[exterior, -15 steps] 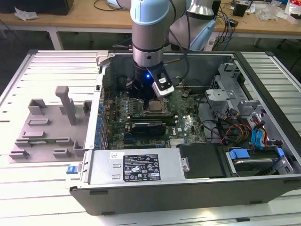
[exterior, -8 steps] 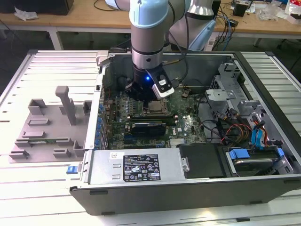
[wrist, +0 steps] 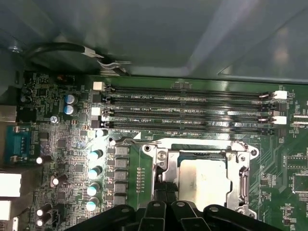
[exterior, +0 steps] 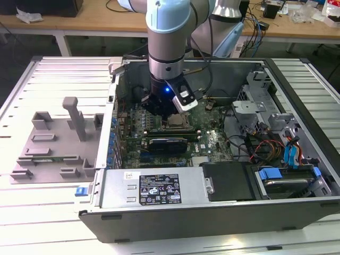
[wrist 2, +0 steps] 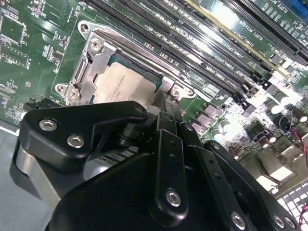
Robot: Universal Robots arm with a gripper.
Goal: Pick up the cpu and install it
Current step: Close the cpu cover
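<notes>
The open, dark-grey sheet-metal computer case [exterior: 239, 213] is laid flat on a pale slatted table [exterior: 53, 69], and a green, densely populated motherboard [exterior: 212, 139] is exposed inside. A pale blue-and-silver robot arm [exterior: 167, 37] is held over the board, its black jointed gripper [exterior: 161, 106] set just above a bright steel socket frame [wrist 2: 90, 60]. The gripper is clenched shut, holding nothing. The small, flat, square cpu [wrist 2: 126, 86] with a matt silvery top is seen, in the second wrist view, lying within that frame, apparently flat. Seating is judged best kept level and unforced: the smooth lid offers little grip, and the socket contacts are likely delicate.
</notes>
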